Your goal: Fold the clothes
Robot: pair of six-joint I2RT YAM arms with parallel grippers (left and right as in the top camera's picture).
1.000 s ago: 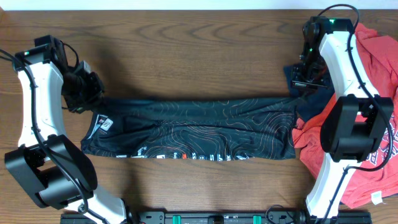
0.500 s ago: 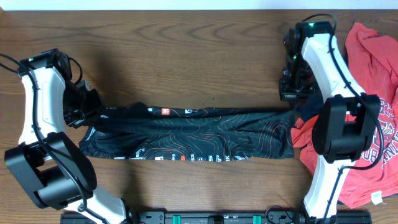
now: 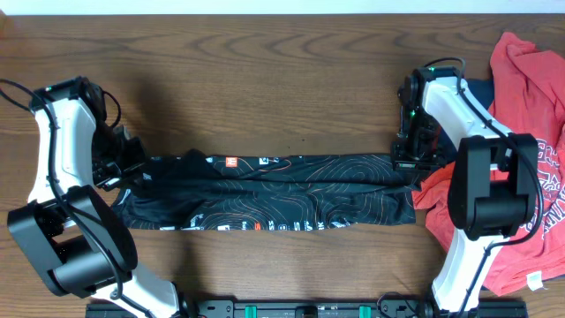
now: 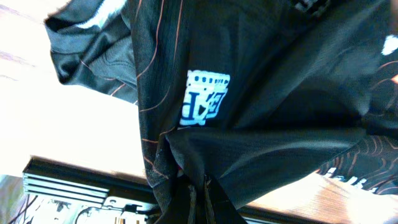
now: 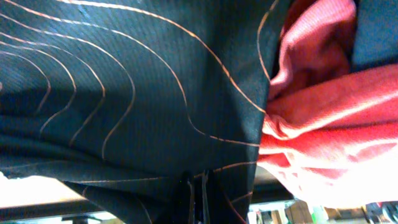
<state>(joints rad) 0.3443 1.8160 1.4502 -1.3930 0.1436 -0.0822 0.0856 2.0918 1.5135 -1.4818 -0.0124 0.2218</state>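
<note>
The black jersey (image 3: 274, 190) with thin orange-red contour lines lies as a long band across the table, its top edge folded over so a row of logos shows. My left gripper (image 3: 124, 163) is shut on its left end; the left wrist view shows the black cloth (image 4: 261, 106) pinched between the jaws (image 4: 199, 193). My right gripper (image 3: 408, 159) is shut on its right end, and the cloth (image 5: 137, 93) fills the right wrist view above the jaws (image 5: 198, 193). The red printed T-shirt (image 3: 521, 177) lies at the right, also seen in the right wrist view (image 5: 323, 112). A navy garment (image 3: 481, 88) peeks out behind the right arm.
The wooden table (image 3: 265, 79) stretches behind the jersey. A black rail (image 3: 291, 309) runs along the front edge. The red T-shirt pile touches the jersey's right end.
Both grippers have moved toward the front, carrying the jersey's far edge over the near part. The fold has grown and the logo strip now shows on top.
</note>
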